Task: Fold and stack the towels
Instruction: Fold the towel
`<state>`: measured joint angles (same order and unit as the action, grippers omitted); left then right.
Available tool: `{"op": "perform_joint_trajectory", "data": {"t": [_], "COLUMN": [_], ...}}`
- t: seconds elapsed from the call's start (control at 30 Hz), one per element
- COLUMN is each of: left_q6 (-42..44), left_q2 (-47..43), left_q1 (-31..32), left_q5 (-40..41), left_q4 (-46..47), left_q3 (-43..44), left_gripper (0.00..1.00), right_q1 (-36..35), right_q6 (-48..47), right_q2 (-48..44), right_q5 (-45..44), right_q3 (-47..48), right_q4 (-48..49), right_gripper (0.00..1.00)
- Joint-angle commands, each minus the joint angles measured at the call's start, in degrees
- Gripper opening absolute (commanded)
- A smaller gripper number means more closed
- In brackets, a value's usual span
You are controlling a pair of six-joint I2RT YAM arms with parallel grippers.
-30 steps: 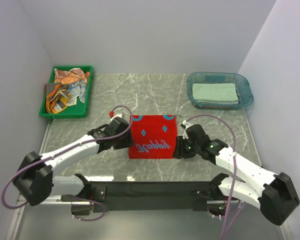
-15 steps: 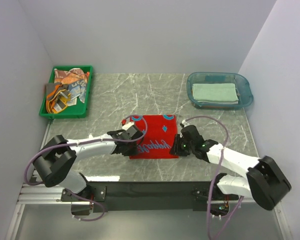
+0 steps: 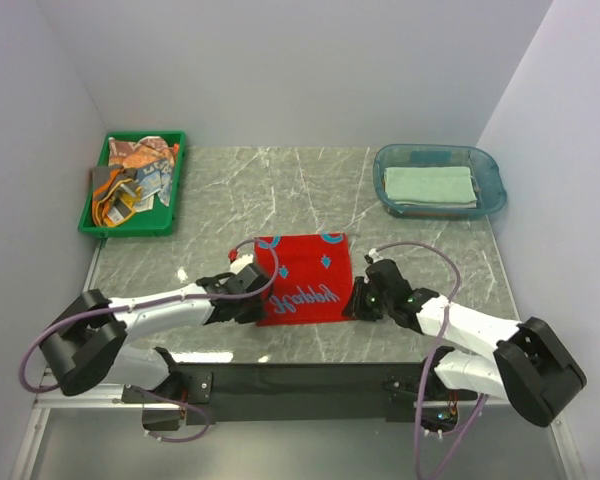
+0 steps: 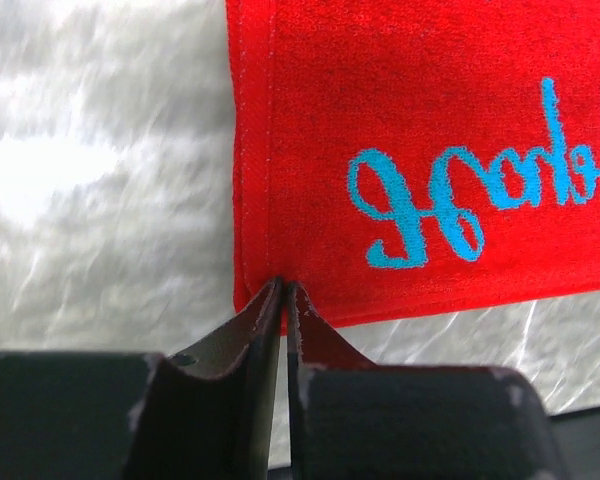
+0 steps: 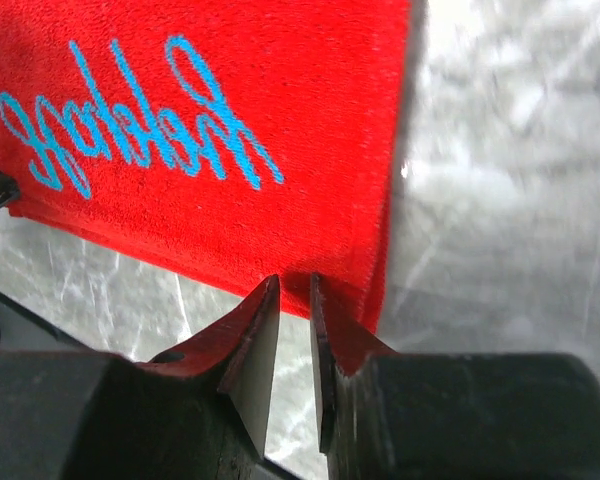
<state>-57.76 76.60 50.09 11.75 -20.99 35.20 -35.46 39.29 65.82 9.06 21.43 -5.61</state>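
While the red cloth towel with blue lettering lies flat on the grey marbled surface, midway along and towards its near edge, we see the left hand clamped on the hem at the towel's near-left corner. Our right hand sits at the near-right corner, fingers slightly apart; we cannot tell whether cloth is caught between them. At the far-left corner, crumpled towels fill the green plastic tray.
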Motion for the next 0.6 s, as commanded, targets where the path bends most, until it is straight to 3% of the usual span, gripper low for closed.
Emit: {"op": "perform_joint_trajectory", "data": {"t": [0.0,0.17,0.23,0.3,0.33,0.37,0.43,0.47,0.57], "left_q6": [-1.4,-2.4,-3.0,-3.4,-3.4,-3.4,-2.6,-2.1,1.1], "left_q2": [-2.8,-6.7,-9.1,-11.4,-13.9,-15.1,-17.0,-17.1,-15.4], "left_q1": [0.5,0.5,0.5,0.5,0.5,0.5,0.4,0.2,-3.6], "left_q5": [-0.9,-0.1,-0.1,0.4,0.9,2.1,4.6,6.0,8.4], "left_q4": [-8.1,-10.5,-11.1,-11.6,-11.5,-11.4,-10.0,-8.1,-2.2], "left_q3": [-3.5,-3.5,-2.6,-0.8,-0.1,0.7,3.5,4.5,7.2], "left_gripper": [0.14,0.19,0.26,0.42,0.58,0.62,0.67,0.67,0.7], "right_q1": [0.3,0.2,0.3,0.3,0.3,0.4,0.7,0.8,1.3], "right_q6": [0.6,1.8,2.1,2.0,2.0,2.0,2.6,2.8,3.1], "right_q2": [-4.5,-7.5,-11.7,-16.0,-16.9,-17.7,-17.8,-17.4,-13.1], "right_q5": [-3.2,-2.5,-1.9,-1.5,-1.1,-1.0,-0.9,-0.5,-0.2], "right_q3": [-1.3,-0.5,-0.2,0.9,1.3,2.1,3.0,3.9,6.1], "right_q4": [-8.1,-10.7,-10.2,-8.7,-7.7,-4.7,-1.2,3.5,14.6], "right_gripper": [0.27,0.27,0.27,0.28,0.31,0.37,0.46,0.57,0.69]}}
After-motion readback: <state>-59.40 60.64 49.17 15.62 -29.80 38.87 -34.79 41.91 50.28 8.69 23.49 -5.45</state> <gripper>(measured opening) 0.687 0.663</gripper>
